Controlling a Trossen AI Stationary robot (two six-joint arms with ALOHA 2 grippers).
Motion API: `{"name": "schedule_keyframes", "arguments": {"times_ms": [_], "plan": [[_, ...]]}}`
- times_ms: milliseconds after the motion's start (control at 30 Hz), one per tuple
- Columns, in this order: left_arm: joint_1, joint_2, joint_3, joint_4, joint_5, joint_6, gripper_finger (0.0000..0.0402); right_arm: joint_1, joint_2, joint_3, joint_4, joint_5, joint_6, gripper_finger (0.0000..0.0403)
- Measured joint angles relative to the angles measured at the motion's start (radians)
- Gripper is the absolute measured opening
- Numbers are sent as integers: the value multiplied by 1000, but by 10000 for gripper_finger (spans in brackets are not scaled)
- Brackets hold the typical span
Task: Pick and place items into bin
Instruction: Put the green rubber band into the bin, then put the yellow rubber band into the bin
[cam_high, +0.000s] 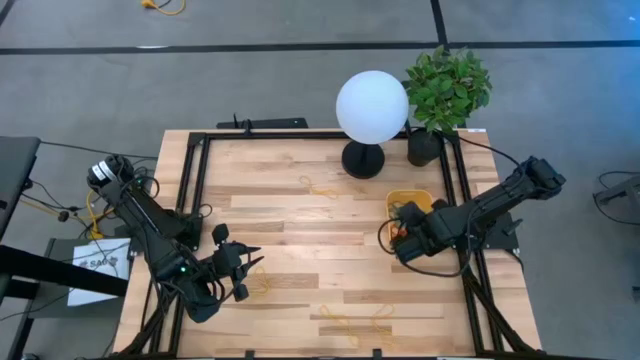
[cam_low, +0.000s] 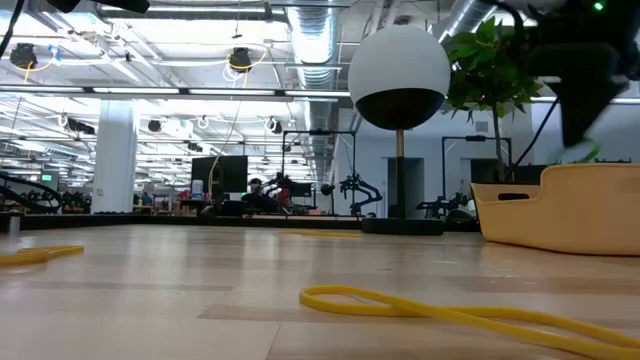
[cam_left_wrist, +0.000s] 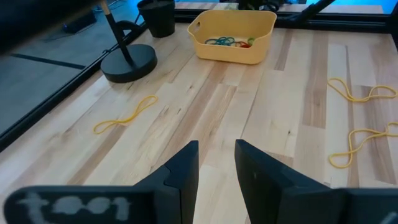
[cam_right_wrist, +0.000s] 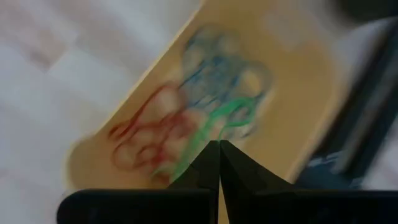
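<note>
1. Nearest the low camera: a yellow band loop (cam_low: 450, 312) flat on the wooden tabletop (cam_high: 300, 240), another yellow piece (cam_low: 40, 255) farther off to the side.
2. Right claw (cam_right_wrist: 219, 163) poised over the yellow-orange bin (cam_high: 420, 201), fingertips pressed together with a green band (cam_right_wrist: 214, 127) pinched between them (blurred, but the strand runs right into the tips).
3. Inside the bin below it: red loops (cam_right_wrist: 146, 140) and a blue tangle (cam_right_wrist: 214, 71), smeared by blur.
4. Bin at the tabletop's right side, near the black plant pot (cam_high: 424, 148) and beside the black lamp base (cam_high: 363, 158) under a white globe (cam_high: 371, 105).
5. Left claw (cam_left_wrist: 216, 163) near the tabletop's front-left corner, fingers parted and holding nothing (a narrow gap of bare wood between them).
6. Scattered yellow loops on the wood ahead of the left claw: one figure-eight (cam_left_wrist: 125, 116) toward the lamp base, two more (cam_left_wrist: 362, 93) (cam_left_wrist: 357, 146) off to the other side.
7. Seen from the left wrist, bin (cam_left_wrist: 233, 34) with blue, green and red bands heaped inside.
</note>
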Motion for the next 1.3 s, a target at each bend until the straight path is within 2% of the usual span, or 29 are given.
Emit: {"name": "schedule_keyframes", "arguments": {"times_ms": [67,167,300,500,700,933,1067,1167,1233,1300], "plan": [[0,0,0,0,0,0,96,2,6,-41,82,-50,-17,2],[0,0,0,0,0,0,96,9,30,-88,147,-57,-64,11],[0,0,0,0,0,0,96,4,81,-112,151,-67,-81,35],[0,0,0,0,-2,-1,96,-9,139,-112,169,-146,-101,78],[0,0,0,0,-2,-1,96,-9,151,-75,157,-146,-119,108],[0,0,0,0,-54,-1,96,-19,111,110,77,29,-248,121],[0,0,0,0,-70,-2,96,-53,92,210,110,233,-352,121],[0,0,0,1,-69,-2,96,-93,93,247,231,381,-510,121],[0,0,0,1,-66,-2,96,-142,93,249,367,354,-666,121],[0,0,0,1,-64,-7,96,-207,99,249,495,213,-822,121]]}}
